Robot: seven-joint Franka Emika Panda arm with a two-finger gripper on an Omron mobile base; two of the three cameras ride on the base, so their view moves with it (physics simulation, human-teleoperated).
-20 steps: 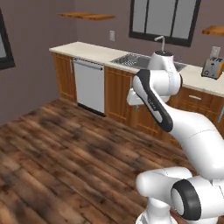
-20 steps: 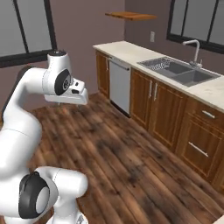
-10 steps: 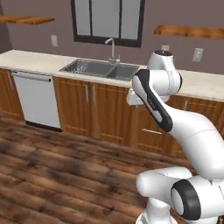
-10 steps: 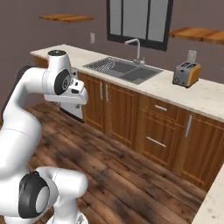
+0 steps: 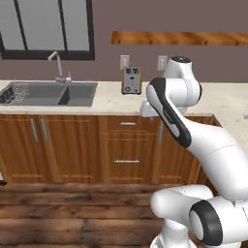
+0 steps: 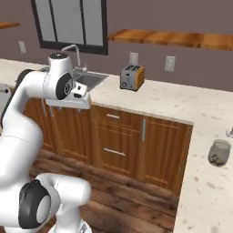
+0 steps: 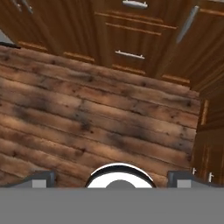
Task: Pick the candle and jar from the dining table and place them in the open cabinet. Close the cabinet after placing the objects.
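While empty over plank floor (image 7: pixel 87 122), end effector (image 7: pixel 112 177) fingers spread wide apart.

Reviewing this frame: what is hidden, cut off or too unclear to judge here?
- Glass jar on the counter, right base view: holds something dark, too small to identify.
- Rounded object behind it: cut off by the right edge.
- Sink, left base view: the mesh item in the basin is too blurred to name.
- Hand, hand view: fingertips spread wide; nothing between them.

Both base views toward the counter (image 5: pixel 111 102); hand view floorward.
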